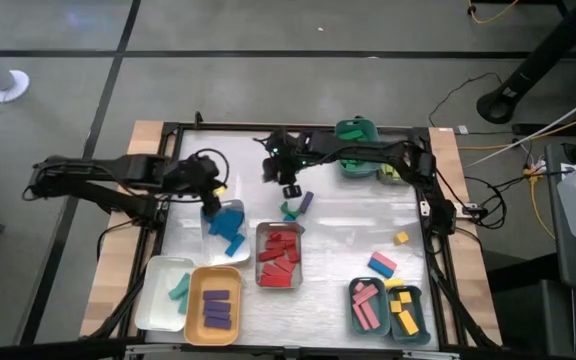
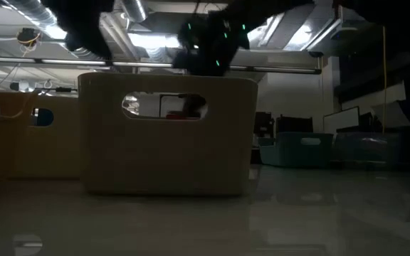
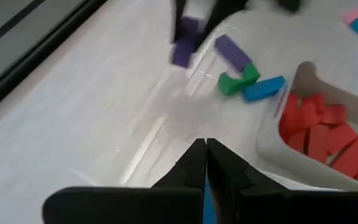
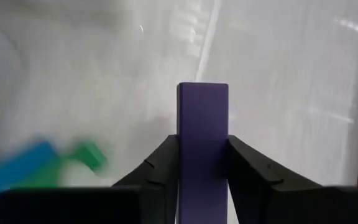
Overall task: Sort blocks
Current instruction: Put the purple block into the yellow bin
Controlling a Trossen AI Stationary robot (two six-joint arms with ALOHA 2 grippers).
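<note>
A purple block, pinched upright between the two dark fingers of the right end effector, hangs over the table just behind the small cluster of loose blocks that lies behind the red-filled grey tray, the landmark at the middle of the sorting area. The bar looks rigid, light and smooth-sided, so it should lift easily but could swivel or slip if held near one end; the sound hold is across its narrow width with the flat long faces against the fingers, as the right wrist view shows. Beside that grey tray, on the left arm's side, the left end effector hovers over a clear tray of blue blocks with its fingers pressed together and nothing between them. Nearer the front edge from the grey tray sits an orange tray already holding purple blocks, which is probably where this piece belongs. To the grey tray's other side, a yellow block and a pink-and-blue pair remain loose on the table, behind the teal trays of pink and yellow pieces.
</note>
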